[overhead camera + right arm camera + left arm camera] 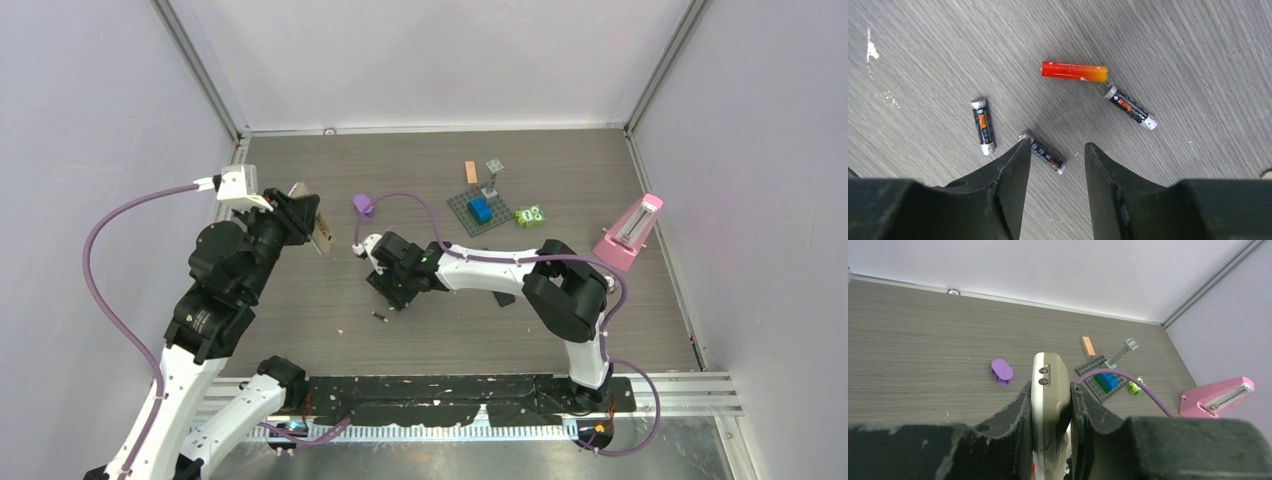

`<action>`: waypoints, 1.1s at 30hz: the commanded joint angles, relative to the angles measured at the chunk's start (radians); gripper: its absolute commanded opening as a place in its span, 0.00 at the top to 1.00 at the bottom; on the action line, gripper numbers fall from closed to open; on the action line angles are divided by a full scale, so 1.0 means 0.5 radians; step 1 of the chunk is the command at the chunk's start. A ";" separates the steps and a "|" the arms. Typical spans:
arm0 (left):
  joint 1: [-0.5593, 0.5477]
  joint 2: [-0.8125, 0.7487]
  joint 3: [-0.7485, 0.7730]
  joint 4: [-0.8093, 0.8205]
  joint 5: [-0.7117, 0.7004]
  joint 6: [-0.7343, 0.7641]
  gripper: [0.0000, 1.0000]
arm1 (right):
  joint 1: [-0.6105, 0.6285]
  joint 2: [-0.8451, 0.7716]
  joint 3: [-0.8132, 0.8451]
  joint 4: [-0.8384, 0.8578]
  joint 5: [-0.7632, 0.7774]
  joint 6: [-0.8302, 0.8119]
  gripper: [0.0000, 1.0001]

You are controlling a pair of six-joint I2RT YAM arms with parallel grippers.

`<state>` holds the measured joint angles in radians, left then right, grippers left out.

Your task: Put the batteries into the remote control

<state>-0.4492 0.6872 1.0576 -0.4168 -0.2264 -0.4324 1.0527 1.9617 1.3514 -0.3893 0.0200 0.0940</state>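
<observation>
**Remote held at the left, batteries loose under the right hand**

Your left hand (1050, 405) is pinching the remote (1050, 382) by its long sides. It is lifted off the desk (300, 330), on the left part. The end of the remote sticks out past the fingers.

Your right hand (1058, 150) is spread and points down at the desk, with nothing gripped. Four batteries lie flat below it, in the middle of the desk. The orange battery (1074, 71) is the farthest from the fingers. One dark battery (1131, 107) lies with its end just beside the orange one's end. A second dark battery (983, 126) lies apart, on the other side. The nearest battery (1044, 154) lies slanted under the gap of the fingers. One of its ends is at the edge of one finger, and you cannot tell if they touch.

Around the batteries the desk is bare wood grain. The purple cap (363, 206) sits between your two hands, toward the far wall. The brick plate (480, 212) and the pink metronome (630, 232) stand well apart, far right, the metronome close to the right wall.
</observation>
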 commanded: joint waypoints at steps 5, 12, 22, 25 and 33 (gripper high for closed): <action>0.012 -0.017 0.002 0.098 -0.041 0.038 1.00 | 0.013 -0.159 -0.064 0.051 -0.244 -0.252 0.44; 0.012 -0.009 0.014 0.097 -0.039 0.041 1.00 | 0.019 -0.102 -0.051 0.015 -0.204 -0.386 0.43; 0.012 0.018 0.031 0.101 -0.020 0.034 1.00 | 0.034 -0.002 0.007 0.029 -0.137 -0.438 0.52; 0.012 0.024 0.032 0.102 -0.020 0.033 1.00 | 0.044 0.007 -0.007 0.052 -0.166 -0.461 0.53; 0.012 0.038 0.041 0.107 -0.014 0.033 1.00 | 0.053 0.044 -0.004 0.100 -0.139 -0.418 0.70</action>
<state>-0.4492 0.7029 1.0576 -0.4164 -0.2276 -0.4286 1.0733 1.9701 1.3186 -0.3767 -0.0643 -0.1234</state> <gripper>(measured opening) 0.268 0.361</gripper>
